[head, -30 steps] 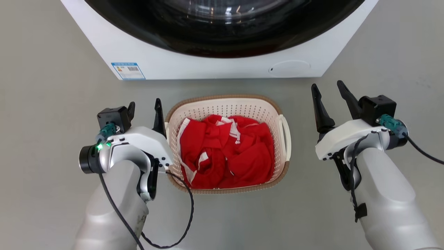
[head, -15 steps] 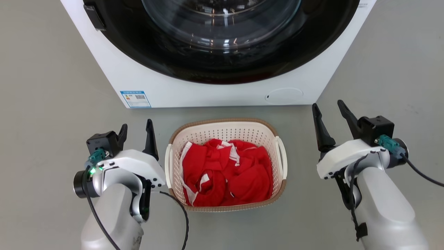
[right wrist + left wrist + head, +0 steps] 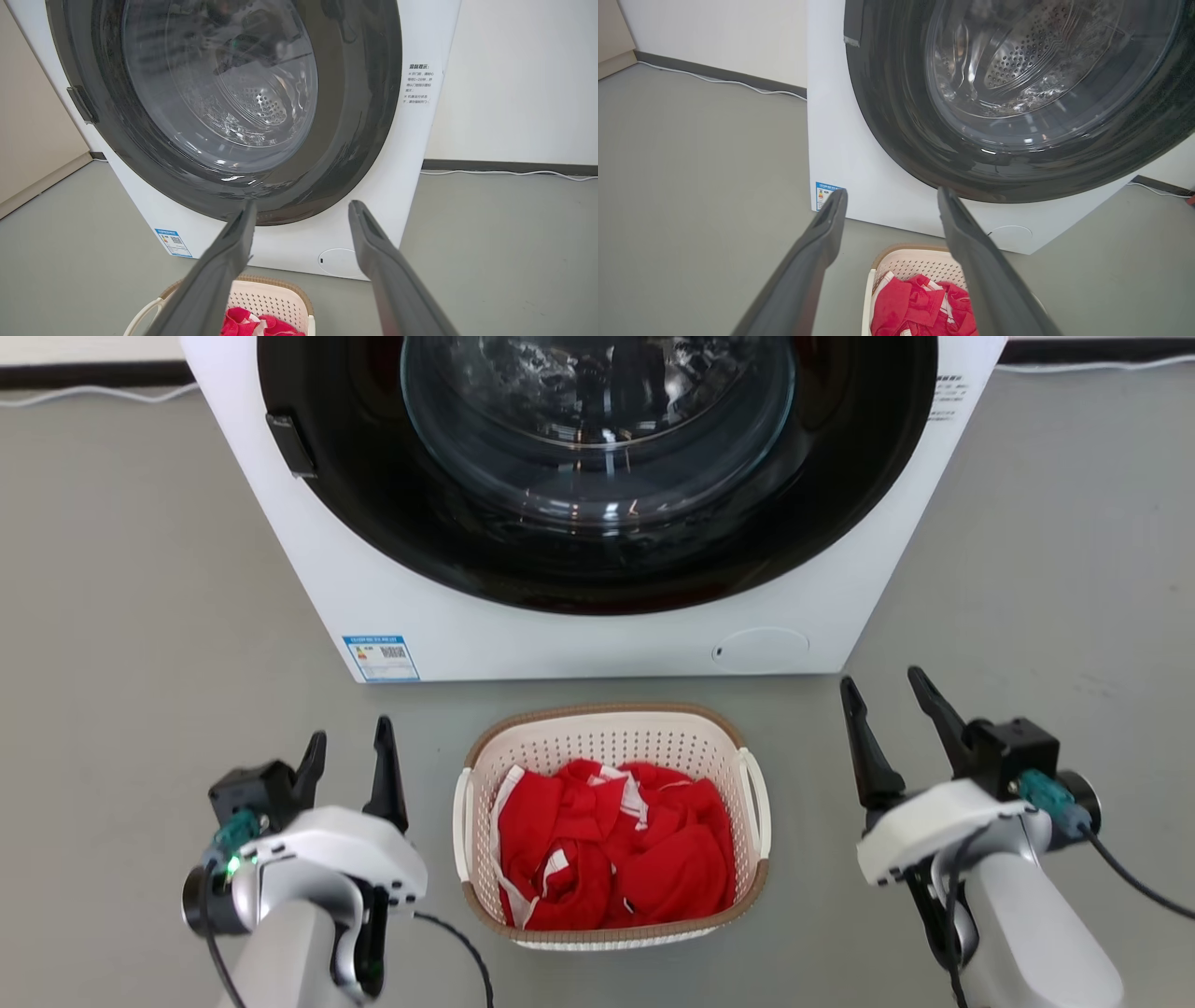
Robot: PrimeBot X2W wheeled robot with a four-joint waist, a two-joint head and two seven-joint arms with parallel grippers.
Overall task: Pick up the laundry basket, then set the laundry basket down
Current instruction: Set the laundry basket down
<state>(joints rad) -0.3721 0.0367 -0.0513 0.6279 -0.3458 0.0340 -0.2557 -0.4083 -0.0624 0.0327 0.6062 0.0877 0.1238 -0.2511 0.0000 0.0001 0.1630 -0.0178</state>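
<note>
The laundry basket (image 3: 607, 745) is sitting flat on the grey floor (image 3: 140, 616), just in front of the white washer (image 3: 579, 649) and clear of its front panel, with a heap of red clothes (image 3: 616, 845) lying inside. The left gripper (image 3: 348, 735) is hanging off to the basket's left, jaws spread wide and gripping nothing. The right gripper (image 3: 880, 679) is doing the same on the other side, wide open, empty and standing further from the basket than its partner. Both are pointing toward the washer, and neither is touching the basket. As things are lying, this reads as the retreat after the set-down, with the basket grounded and both grippers free. If another lift were coming, the targets would be those two white loops: the left handle (image 3: 459, 821) and the right handle (image 3: 758, 803). Both arms would be coming inward together and dropping to rim level, each closing on its own loop and not on the perforated wall. Then they would be rising evenly, because a lopsided lift would be tipping the load, and the washer door is sitting close behind.
</note>
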